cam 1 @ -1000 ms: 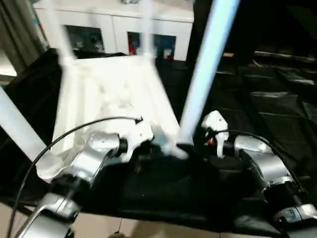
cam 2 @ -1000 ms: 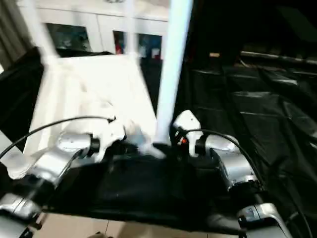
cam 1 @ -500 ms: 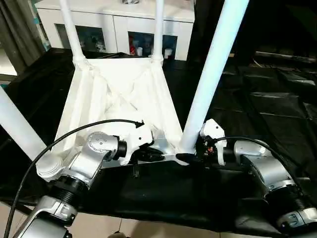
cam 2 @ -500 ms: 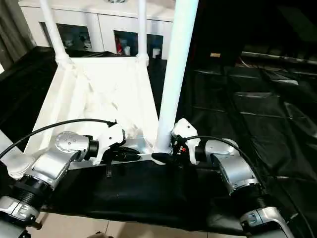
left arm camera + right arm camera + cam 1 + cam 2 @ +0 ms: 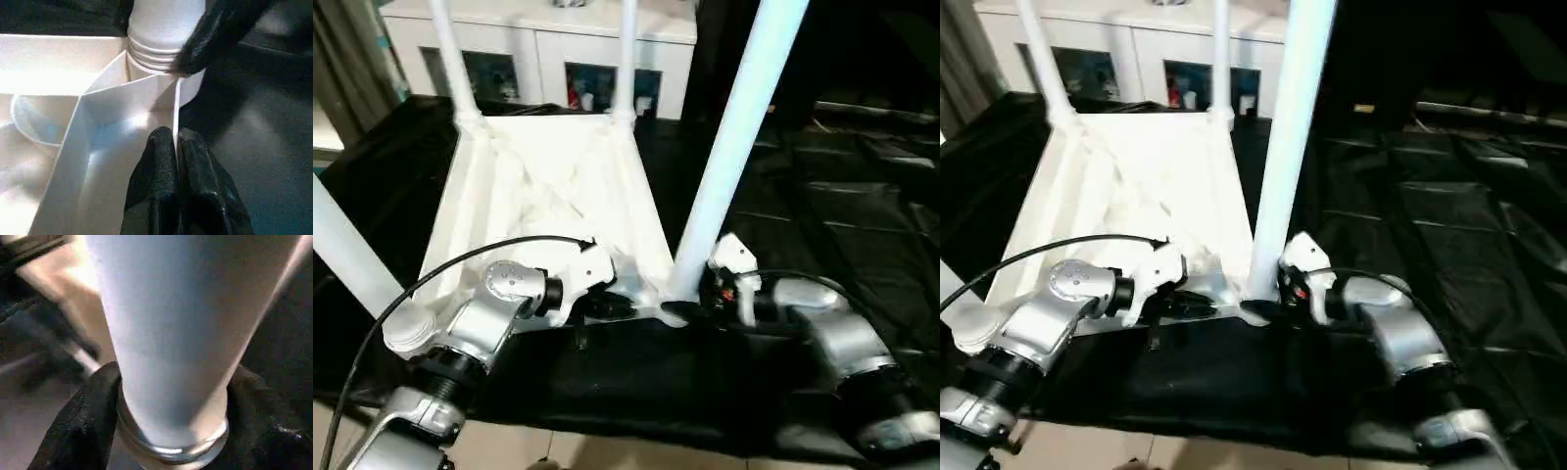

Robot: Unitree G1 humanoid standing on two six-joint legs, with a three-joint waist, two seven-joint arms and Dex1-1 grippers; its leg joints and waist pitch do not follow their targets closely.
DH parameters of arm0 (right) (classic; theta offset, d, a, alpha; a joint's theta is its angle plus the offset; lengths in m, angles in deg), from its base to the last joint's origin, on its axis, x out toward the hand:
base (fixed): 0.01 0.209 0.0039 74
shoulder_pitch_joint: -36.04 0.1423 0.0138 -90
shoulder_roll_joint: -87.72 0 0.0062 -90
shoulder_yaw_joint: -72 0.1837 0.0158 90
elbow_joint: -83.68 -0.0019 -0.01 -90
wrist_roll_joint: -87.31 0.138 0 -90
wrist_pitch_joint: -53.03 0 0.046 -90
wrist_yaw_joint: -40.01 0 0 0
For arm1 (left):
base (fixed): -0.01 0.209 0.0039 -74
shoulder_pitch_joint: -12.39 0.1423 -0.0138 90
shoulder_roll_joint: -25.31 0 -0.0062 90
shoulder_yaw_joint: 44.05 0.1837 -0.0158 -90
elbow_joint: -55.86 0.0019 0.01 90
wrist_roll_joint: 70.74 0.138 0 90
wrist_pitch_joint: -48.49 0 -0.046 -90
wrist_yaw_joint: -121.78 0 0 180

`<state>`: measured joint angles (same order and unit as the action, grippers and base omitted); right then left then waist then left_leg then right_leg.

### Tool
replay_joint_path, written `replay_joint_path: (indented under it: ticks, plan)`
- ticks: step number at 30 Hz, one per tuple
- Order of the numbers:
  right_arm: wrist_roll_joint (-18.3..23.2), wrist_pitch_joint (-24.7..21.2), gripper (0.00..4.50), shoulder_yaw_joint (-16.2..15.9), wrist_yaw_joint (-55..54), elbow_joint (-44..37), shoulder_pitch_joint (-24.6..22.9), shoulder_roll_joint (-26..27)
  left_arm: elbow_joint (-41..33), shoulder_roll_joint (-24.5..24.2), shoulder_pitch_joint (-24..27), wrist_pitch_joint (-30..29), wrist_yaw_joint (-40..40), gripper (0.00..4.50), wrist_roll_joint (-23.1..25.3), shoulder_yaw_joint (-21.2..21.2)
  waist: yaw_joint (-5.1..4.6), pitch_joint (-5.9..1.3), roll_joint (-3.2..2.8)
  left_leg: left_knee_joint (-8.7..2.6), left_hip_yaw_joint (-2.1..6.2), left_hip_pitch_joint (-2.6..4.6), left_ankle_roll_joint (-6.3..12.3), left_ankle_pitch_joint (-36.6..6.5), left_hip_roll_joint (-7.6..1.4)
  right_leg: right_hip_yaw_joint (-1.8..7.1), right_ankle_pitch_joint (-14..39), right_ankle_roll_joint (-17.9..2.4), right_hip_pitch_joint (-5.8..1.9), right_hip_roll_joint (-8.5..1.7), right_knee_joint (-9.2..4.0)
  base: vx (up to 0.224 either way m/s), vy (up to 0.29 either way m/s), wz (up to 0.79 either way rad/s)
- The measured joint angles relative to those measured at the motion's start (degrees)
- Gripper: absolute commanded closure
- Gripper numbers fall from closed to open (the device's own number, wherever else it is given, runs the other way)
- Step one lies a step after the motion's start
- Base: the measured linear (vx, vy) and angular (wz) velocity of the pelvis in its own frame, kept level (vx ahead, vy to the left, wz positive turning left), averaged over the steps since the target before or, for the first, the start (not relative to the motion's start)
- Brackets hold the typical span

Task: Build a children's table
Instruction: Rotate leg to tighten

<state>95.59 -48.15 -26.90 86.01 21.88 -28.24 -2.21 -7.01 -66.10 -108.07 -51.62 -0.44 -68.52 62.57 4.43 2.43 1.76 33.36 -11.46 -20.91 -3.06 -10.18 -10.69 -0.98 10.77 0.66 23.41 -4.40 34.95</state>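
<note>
The right pincer [image 5: 171,431] has its two black fingers [image 5: 85,423] on either side of the foot of a long white tubular plastic leg [image 5: 729,147], one on each flank, closed around it just above the ringed collar. That leg stands directly ahead of the pincer, between the fingers, and its long axis rises steeply from there, leaning a little to the robot's right, out past the top of the head views. Its lower end sits in the near right round corner socket [image 5: 156,54] of the white square plastic tabletop [image 5: 548,196], which lies upside down, ribbed underside up, on the black-draped desk [image 5: 842,206].

The left pincer [image 5: 176,147] is closed on the thin upright edge wall of the tabletop just beside that same socket, its fingers pressed together with the white wall between them. So both pincers meet at one corner: the left steadies the top, the right holds the leg, and the right is the one placed to work the leg.

The right silver forearm [image 5: 832,333] comes in low and roughly level from the robot's right, wrist bent inward toward the leg. The left silver forearm [image 5: 484,323] reaches in from the left, likewise low, a black cable arching over it.

Two more white legs [image 5: 450,59] stand in the far corners.
</note>
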Motion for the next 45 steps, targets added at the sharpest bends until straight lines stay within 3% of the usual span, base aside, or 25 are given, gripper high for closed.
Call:
replay_joint_path:
  ticks: [4,8,13,15,16,22,27,31,37,45]
  plan:
    - [0.0,-2.4,1.76,4.5,-16.1,3.0,1.8,7.2,2.7,4.4,-1.9,-2.2,-9.6,4.5,2.3,-0.4,-1.23,-0.04,0.04,0.2,0.02,0.07,0.0,0.0,0.03,0.07,0.0,0.0,-0.11,-0.01,-0.07,0.0,0.0,0.0]
    - [-2.0,-2.3,1.76,6.0,-27.8,4.6,3.2,10.9,4.1,8.4,-3.3,-4.6,-16.6,4.5,4.0,-0.5,-1.26,-0.06,0.04,0.23,0.03,0.03,0.0,0.0,0.08,0.1,0.0,0.0,-0.1,-0.03,-0.14,0.0,0.0,0.0]
    - [-3.8,-0.8,1.76,6.2,-31.6,5.6,3.6,12.3,4.3,10.2,-3.4,-5.1,-19.3,4.5,4.4,-0.5,-1.01,-0.13,-0.04,-0.02,0.04,0.02,0.01,0.0,0.13,0.09,0.0,0.1,-0.1,-0.04,-0.17,0.0,0.0,0.0]
    - [-3.9,0.1,1.06,6.2,-31.9,6.0,3.7,12.5,4.7,10.2,-3.7,-4.6,-19.3,4.5,4.4,-0.5,-0.97,-0.15,-0.06,-0.15,0.05,0.03,0.0,0.0,0.13,0.06,0.0,0.1,-0.09,-0.03,-0.16,0.0,0.0,0.0]
    - [-3.8,0.6,1.06,6.5,-31.6,6.1,3.7,12.5,4.8,10.1,-3.7,-4.5,-19.3,4.5,4.4,-0.5,-0.95,-0.15,-0.06,-0.19,0.05,0.03,0.0,0.0,0.12,0.05,0.0,0.1,-0.07,-0.03,-0.16,0.0,0.0,0.0]
    - [-2.8,0.8,0.61,7.1,-28.3,6.2,3.6,11.8,4.7,8.9,-3.7,-3.4,-18.7,4.5,4.4,-0.4,-1.11,-0.13,-0.04,-0.19,0.04,-0.08,0.0,0.0,0.12,0.06,0.0,0.1,0.06,-0.03,-0.16,0.0,0.0,0.0]
    - [1.4,-1.2,0.18,7.0,-14.9,4.6,3.7,6.0,3.2,5.7,-2.6,-0.7,-14.0,4.5,4.0,-0.4,-0.95,-0.07,-0.01,-0.26,0.04,-0.22,0.0,0.0,0.08,0.01,-0.1,-0.1,0.23,0.0,-0.12,0.0,0.0,0.0]
    - [3.2,-4.7,0.06,3.5,-1.6,-0.7,3.2,0.0,1.8,2.6,-1.5,1.0,-8.6,4.5,2.3,-0.5,-0.6,-0.06,-0.01,-0.34,0.04,-0.32,0.0,0.0,0.04,-0.04,-0.1,-0.1,0.34,0.01,-0.11,0.0,0.0,0.0]
    - [2.1,-4.4,0.06,-3.1,11.7,-4.6,0.1,-7.5,-2.7,-2.5,1.4,0.9,4.2,4.5,-2.0,0.1,0.91,0.02,0.12,-0.36,-0.01,-0.4,0.0,0.0,0.02,-0.05,0.0,-0.1,0.43,0.0,-0.13,0.0,0.0,0.0]
    - [1.3,-4.6,0.06,-4.7,14.5,-6.2,0.1,-8.1,-4.5,-2.9,2.1,-0.4,7.9,4.5,-2.7,0.9,1.0,0.06,0.19,-0.16,-0.02,-0.37,0.0,0.0,0.02,0.0,-0.1,-0.2,0.35,-0.02,-0.05,0.0,0.0,0.0]
